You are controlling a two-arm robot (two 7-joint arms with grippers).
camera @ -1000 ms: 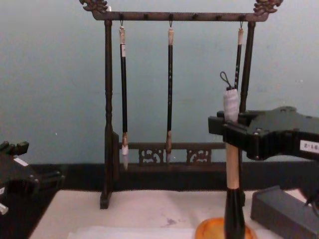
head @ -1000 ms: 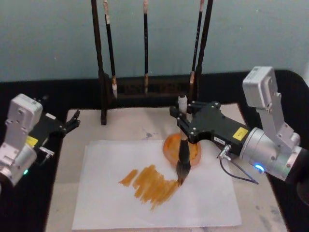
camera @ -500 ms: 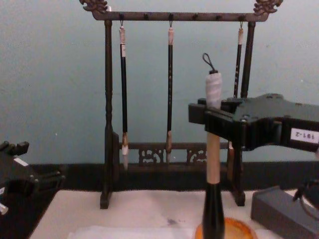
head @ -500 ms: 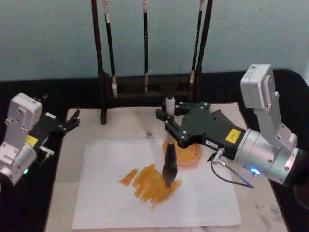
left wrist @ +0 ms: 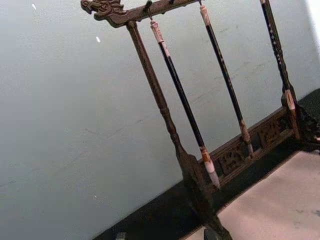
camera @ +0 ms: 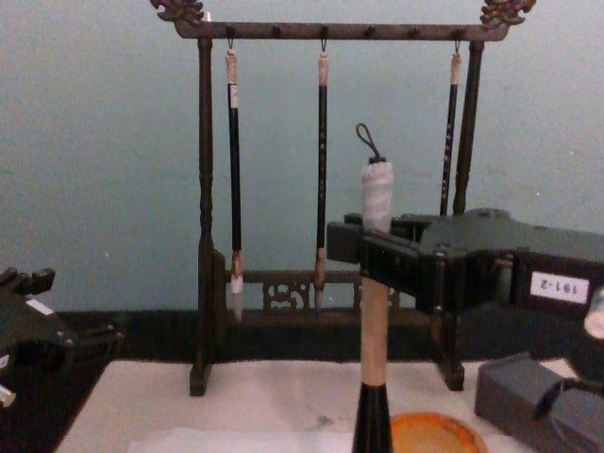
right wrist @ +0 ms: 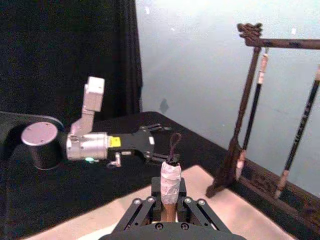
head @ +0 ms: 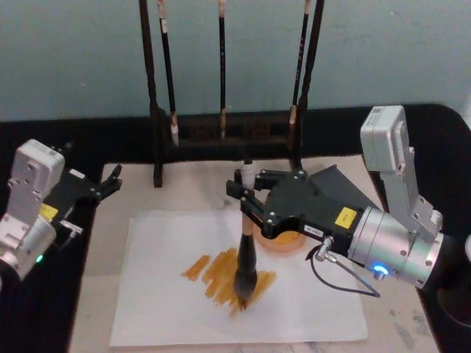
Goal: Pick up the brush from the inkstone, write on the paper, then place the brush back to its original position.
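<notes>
The black surface carries a cream mat and a wooden brush rack. On the mat lie the orange-streaked paper and an orange dish.

The right gripper is black and angular, dotted with small silver screws, with a yellow sticker at 4 o'clock from its tips and a white numbered label on its side. Its wrist is a silver cylinder with a blue light at 6 o'clock, a thin black cable at 8 and a pale grey box at 12. The left gripper is black too, with a pale grey casing, a yellow tag and a green light
</notes>
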